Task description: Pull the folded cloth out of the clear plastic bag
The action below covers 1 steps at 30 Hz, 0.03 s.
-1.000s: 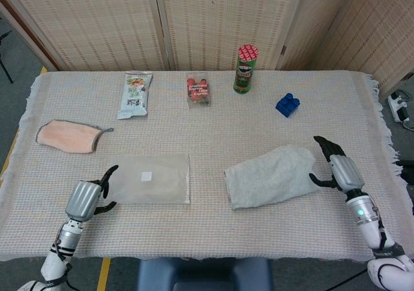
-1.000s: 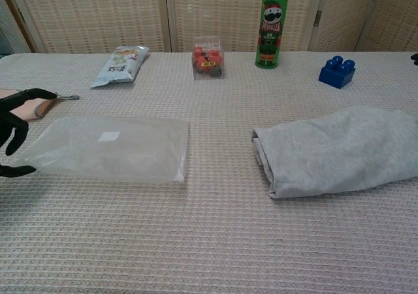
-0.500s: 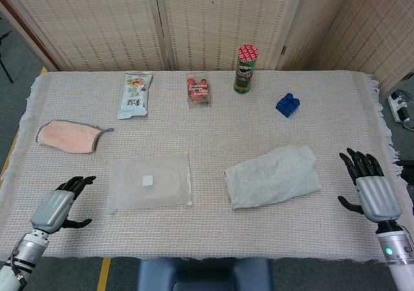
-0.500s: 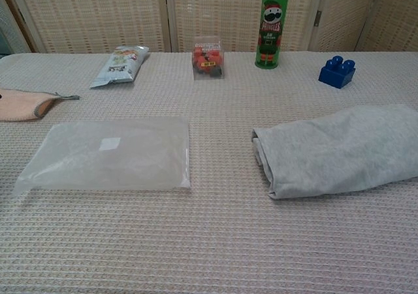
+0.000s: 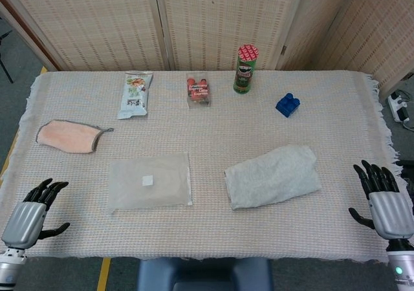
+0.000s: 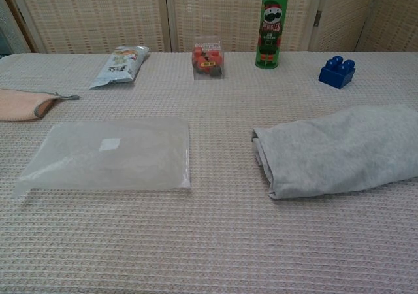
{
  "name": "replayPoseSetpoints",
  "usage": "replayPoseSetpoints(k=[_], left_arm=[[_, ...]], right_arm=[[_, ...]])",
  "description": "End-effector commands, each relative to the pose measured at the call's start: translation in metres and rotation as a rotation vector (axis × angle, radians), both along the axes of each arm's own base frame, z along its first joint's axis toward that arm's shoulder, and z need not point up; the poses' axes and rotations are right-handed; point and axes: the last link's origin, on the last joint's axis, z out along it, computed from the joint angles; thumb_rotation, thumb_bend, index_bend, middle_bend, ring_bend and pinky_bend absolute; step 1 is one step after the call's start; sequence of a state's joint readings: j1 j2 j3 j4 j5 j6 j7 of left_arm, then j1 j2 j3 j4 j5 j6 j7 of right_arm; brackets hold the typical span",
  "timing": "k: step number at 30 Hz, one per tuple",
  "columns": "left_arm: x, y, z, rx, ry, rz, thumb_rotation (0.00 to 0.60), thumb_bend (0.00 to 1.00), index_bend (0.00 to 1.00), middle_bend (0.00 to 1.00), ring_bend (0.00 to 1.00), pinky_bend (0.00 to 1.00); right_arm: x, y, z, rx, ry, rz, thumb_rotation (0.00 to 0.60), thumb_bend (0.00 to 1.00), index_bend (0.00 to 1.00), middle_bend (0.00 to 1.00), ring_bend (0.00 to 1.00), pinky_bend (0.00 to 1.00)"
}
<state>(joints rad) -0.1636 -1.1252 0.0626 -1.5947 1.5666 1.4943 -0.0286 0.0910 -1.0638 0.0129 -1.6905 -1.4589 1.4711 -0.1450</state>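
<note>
With the folded cloth (image 5: 272, 176) lying clear of the plastic bag (image 5: 149, 182) on the tabletop (image 5: 213, 126), long axis left-right, the right hand (image 5: 387, 204) is nearer; left hand (image 5: 29, 211) idle, both spread, empty.

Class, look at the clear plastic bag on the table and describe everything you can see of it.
The clear plastic bag is a flat, cloudy see-through rectangle with a small white label near its middle. It looks empty and lies flat on the woven table cover, left of the folded grey cloth and apart from it. Neither hand touches it.
</note>
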Motion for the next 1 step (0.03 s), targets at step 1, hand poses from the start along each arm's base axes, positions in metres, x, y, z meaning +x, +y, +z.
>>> replayPoseSetpoints(k=[1], left_arm=[[-0.0036,-0.0002,-0.0037,-0.007,0.009,0.013,0.6,0.17,0.19,0.21,0.1,0.22]], right_arm=[[-0.0002,-0.0009,-0.0009,0.001,0.001,0.002,0.6,0.15,0.0,0.0,0.0,0.0]])
